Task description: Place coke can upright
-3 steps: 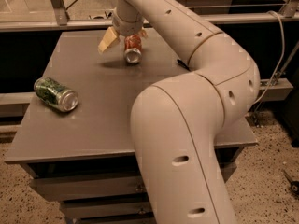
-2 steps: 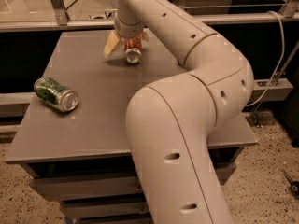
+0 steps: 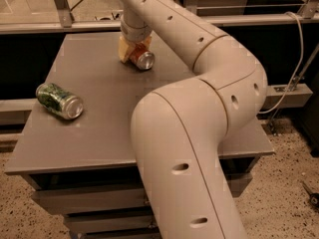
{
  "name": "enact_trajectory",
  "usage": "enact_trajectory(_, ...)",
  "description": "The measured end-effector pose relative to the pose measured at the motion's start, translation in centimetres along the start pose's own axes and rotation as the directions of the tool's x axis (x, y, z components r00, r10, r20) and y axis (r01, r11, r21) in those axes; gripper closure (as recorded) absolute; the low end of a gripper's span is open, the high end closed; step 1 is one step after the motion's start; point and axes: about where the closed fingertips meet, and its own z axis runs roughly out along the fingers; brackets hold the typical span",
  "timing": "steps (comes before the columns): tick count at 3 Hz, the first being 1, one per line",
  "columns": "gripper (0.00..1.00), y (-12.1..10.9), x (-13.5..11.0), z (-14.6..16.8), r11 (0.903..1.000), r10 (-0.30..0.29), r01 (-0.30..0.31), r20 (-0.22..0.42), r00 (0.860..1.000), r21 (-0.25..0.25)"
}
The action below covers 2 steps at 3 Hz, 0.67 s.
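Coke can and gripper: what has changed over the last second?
The gripper, at the far side of the table, has come down a little, and the coke can at its tip stayed on the table, still tilted with a silver end toward the camera. The near part of the arm edged slightly left. The green can stayed on its side near the left edge.
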Motion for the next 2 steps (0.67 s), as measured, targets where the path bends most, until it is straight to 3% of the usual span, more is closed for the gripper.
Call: enact_trajectory(2, 0.91, -0.05, -0.06, -0.16, 1.0000, -0.005, 0.005, 0.004, 1.000, 0.000)
